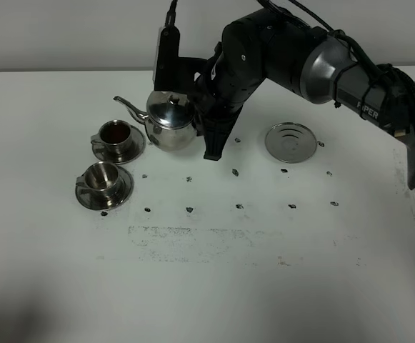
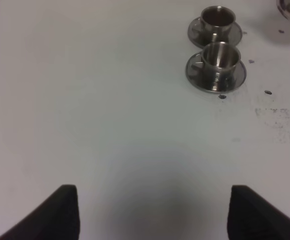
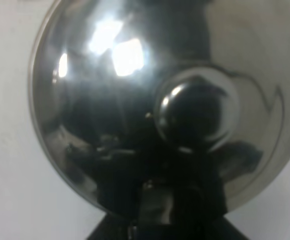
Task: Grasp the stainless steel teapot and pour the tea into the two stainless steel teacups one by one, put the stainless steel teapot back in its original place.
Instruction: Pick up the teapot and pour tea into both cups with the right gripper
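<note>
my right jaws: clamped on the teapot (image 1: 170, 123) handle
teapot: just beside the far teacup (image 1: 116, 136), spout toward it
far teacup: tea (image 1: 115, 131) inside
my left jaws: open above the desk (image 2: 85, 100)

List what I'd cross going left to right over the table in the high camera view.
Near teacup and far teacup (overlapping, unordered) → stainless steel teapot → right gripper at its handle → lone steel saucer.

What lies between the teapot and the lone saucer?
In the high view, the right arm, its jaws shut on the teapot, stands between it and the saucer.
</note>
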